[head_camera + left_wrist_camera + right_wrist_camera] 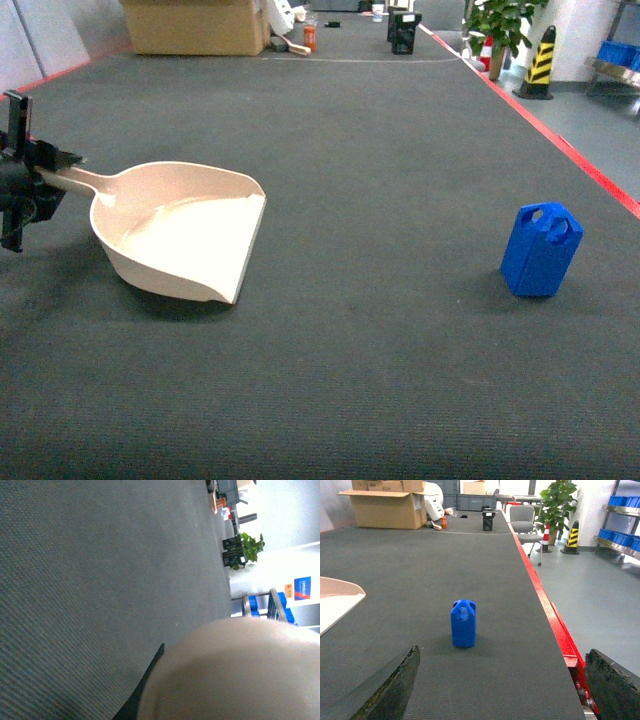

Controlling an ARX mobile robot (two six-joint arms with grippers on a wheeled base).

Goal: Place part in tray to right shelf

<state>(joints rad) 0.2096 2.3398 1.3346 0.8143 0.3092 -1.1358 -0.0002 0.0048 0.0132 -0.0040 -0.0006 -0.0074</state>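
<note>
The right gripper (500, 690), jaws spread wide, faces the part (463, 623) standing upright straight ahead, slightly left of centre, so this arm is nearer. At far left, the left gripper (45, 170) clamps the tray (185, 240) handle.

part (541, 250): bright blue
tray (190, 240): cream-beige, glossy
mat (380, 150): dark grey, ribbed; red edge
cone (541, 62): yellow-black stripes
</note>
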